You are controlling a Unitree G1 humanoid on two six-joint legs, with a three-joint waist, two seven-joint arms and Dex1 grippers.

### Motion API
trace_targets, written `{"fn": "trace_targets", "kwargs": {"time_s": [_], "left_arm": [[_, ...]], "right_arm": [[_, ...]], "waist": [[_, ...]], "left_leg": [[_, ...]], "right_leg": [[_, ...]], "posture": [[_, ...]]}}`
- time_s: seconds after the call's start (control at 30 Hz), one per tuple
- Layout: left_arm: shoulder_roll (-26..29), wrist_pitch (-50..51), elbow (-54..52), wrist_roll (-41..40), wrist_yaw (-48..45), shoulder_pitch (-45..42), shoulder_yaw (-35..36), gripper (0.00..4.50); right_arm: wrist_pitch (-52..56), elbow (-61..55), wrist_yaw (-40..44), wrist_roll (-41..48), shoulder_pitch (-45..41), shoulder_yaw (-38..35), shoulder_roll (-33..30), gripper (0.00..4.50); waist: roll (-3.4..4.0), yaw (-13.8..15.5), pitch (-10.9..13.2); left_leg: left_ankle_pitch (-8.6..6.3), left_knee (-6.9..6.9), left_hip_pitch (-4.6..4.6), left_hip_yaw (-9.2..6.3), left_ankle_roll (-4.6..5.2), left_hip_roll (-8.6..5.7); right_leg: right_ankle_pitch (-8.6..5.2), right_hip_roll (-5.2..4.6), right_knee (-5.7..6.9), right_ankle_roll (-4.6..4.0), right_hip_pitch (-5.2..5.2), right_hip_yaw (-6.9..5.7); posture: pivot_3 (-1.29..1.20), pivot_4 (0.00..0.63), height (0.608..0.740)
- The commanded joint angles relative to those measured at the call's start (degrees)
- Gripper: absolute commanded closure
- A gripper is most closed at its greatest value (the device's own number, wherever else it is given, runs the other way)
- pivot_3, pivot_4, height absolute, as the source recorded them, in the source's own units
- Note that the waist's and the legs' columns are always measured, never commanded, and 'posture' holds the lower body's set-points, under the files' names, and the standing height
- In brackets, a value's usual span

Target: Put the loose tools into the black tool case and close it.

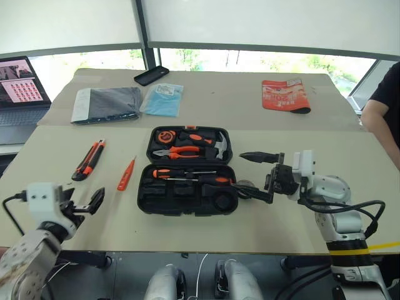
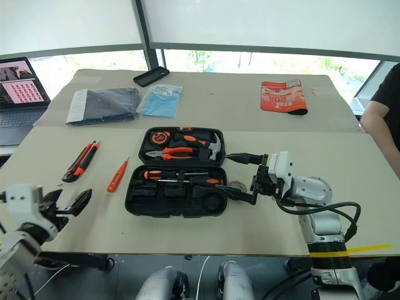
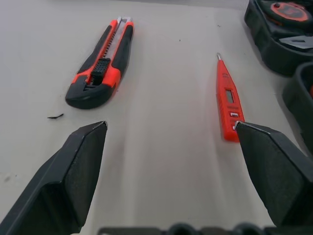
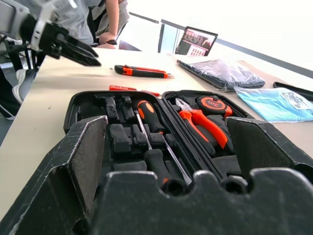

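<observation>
Black tool case (image 1: 187,206) lies open on table w/ two screwdrivers (image 1: 187,175) slotted inside. Utility knife (image 1: 88,160) & orange tester screwdriver (image 1: 126,174) lie loose left of it.

Bright daylight from rear windows (image 1: 250,62), soft shadows, blurred close-up wrist foreground

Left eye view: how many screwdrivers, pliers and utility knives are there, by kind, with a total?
Orange-and-black screwdrivers: 2
Tester screwdriver: 1
Pliers: 1
Utility knife: 1
Total: 5
</observation>
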Motion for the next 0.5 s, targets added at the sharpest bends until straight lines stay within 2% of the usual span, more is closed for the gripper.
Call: {"fn": "trace_targets", "kwargs": {"time_s": [0.03,0.13,0.27,0.47,0.5], "left_arm": [[1.4,5.6,4.8,1.6,2.8,-9.5,-4.6,0.00],[1.8,9.0,9.1,2.6,2.3,-15.6,-8.5,0.00],[1.0,10.2,11.2,3.7,1.5,-17.8,-10.2,0.00],[0.0,10.0,16.5,9.5,1.0,-20.3,-16.6,0.00],[-0.4,10.3,16.7,9.7,1.0,-20.5,-16.6,0.26]], "right_arm": [[1.2,-3.6,-1.5,1.8,-1.6,0.3,0.7,0.01],[3.5,-4.9,-3.1,2.2,-2.4,0.5,0.9,0.01],[5.0,-6.7,-3.8,2.9,-2.4,0.6,0.9,0.01],[7.3,-9.8,-5.3,4.2,-1.7,1.2,0.9,0.01],[7.3,-10.1,-5.3,4.3,-1.8,1.1,0.8,0.00]], "waist": [[0.00,0.1,0.0],[-0.03,0.2,0.0],[-0.04,-0.4,0.0],[-0.03,0.3,0.0],[-0.03,0.3,0.0]], "left_leg": [[0.00,0.00,0.00,0.01,-0.03,-0.01],[0.00,0.00,-0.01,0.02,-0.21,-0.07],[-0.01,-0.02,0.03,0.07,-0.23,-0.07],[-0.05,-0.03,0.10,0.05,-0.54,-0.08],[-0.04,-0.03,0.13,0.04,-0.58,-0.08]], "right_leg": [[0.00,0.02,-0.01,0.00,0.00,-0.01],[0.00,0.07,0.02,0.00,0.01,-0.05],[0.01,0.01,0.02,0.01,0.00,0.08],[0.00,0.00,0.10,-0.02,0.03,0.02],[0.00,-0.01,0.12,-0.02,0.04,0.02]], "posture": [[0.00,0.150,0.740],[0.00,0.150,0.740],[0.00,0.150,0.740],[0.00,0.150,0.740],[0.00,0.150,0.740]]}}
